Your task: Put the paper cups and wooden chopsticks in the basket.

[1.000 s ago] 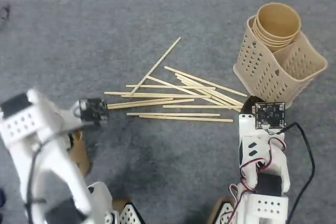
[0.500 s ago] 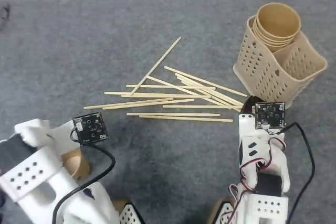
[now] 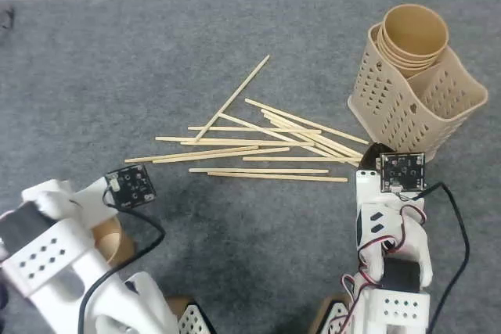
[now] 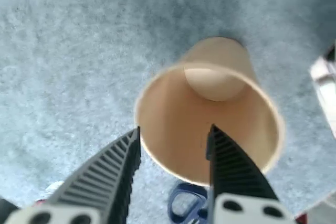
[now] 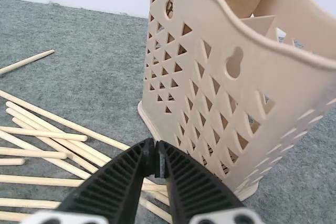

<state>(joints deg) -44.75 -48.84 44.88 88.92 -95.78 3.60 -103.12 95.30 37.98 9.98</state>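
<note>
The task is partly done. A stack of paper cups already sits in the far compartment of the basket. The near compartment holds no chopsticks, as far as the high view shows. All the wooden chopsticks lie flat on the grey mat. They make a loose pile whose nearest ends come just beside the foot of the basket, and several cross one another.

One loose cup is left, standing upright well apart from the basket, beyond the far end of the pile. The left gripper is at its mouth with the fingers spread apart. One finger is outside the rim and the other is in front of the opening, and they do not pinch it yet.

The right gripper has its fingers pressed together on nothing and rests just beside the wall of the basket, above the nearest chopstick ends.

I judge that this cup goes in first, then every chopstick. On the way to the basket the cup must pass over the pile, and the right arm stands close to the basket. A blue loop, perhaps a scissors handle, lies beside the loose cup.
</note>
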